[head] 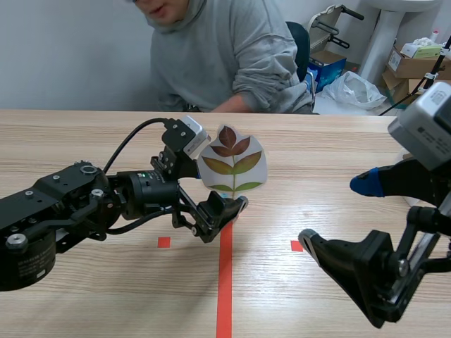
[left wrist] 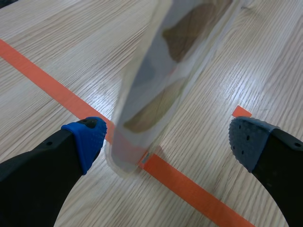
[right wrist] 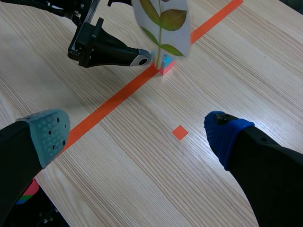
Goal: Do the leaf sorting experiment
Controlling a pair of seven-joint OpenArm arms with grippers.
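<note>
Across the room, a person (head: 225, 56) in a grey hooded top sat at the far side of a pale wood worktop (head: 106, 141), with cardboard boxes (head: 412, 63) behind. The left gripper (left wrist: 166, 139) held its fingers wide apart, low on either side of the laminated leaf card (head: 232, 162), which stood upright on a small pink-and-blue block (right wrist: 165, 64) on the orange-red tape line (head: 224, 282); contact could not be told. The right gripper (right wrist: 135, 135) hung well apart from the card, fingers spread, gripping nothing.

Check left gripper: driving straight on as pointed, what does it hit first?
Probably the upright leaf card, standing just ahead between the left gripper's open fingers, on the orange tape line.
</note>
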